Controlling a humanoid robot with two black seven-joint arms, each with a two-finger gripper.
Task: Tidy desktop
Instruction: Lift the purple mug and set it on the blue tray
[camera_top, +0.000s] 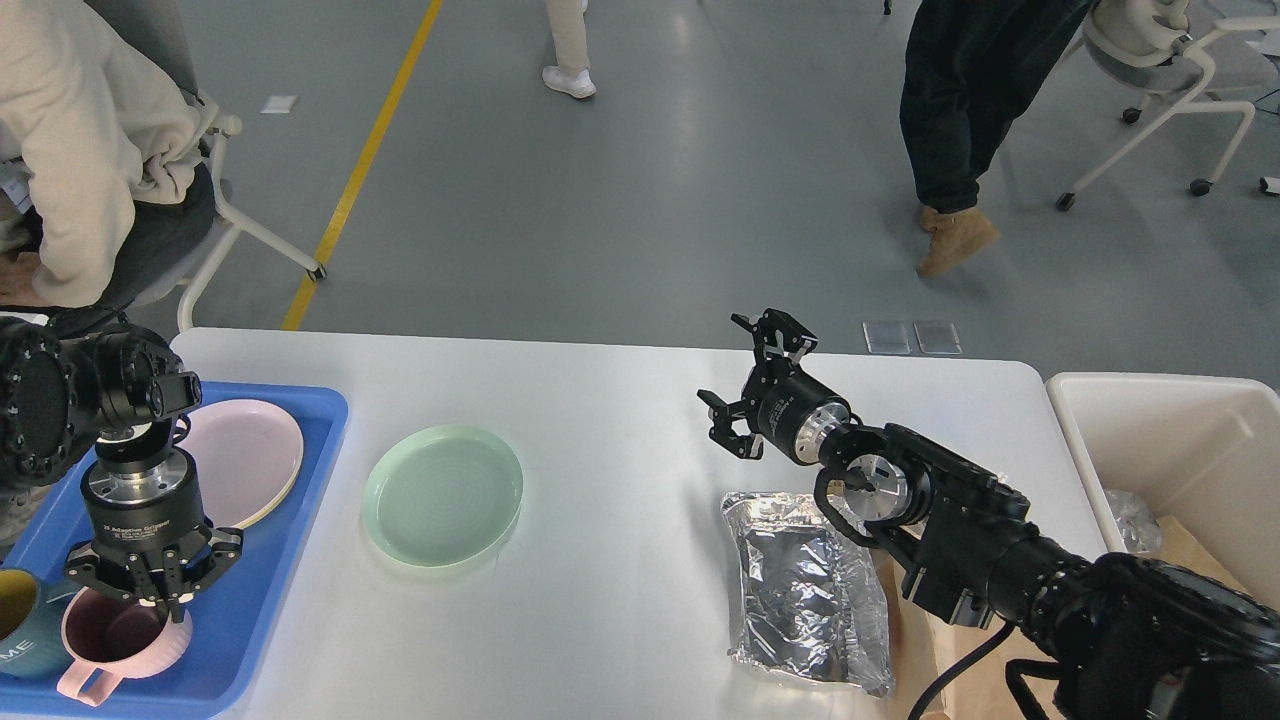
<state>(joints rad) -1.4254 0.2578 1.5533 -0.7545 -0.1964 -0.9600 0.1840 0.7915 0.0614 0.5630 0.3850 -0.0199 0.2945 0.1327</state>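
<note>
Bright, even light from above. The foil bag (805, 590) shines with glare, soft shadows sit on the white counter (600, 400), and everything looks sharp.

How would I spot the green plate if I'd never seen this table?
Start at the big white desktop. Left of its middle, just right of the blue tray, lies the green plate. It is the only plate resting directly on the table; the pink plate sits inside the tray.
</note>
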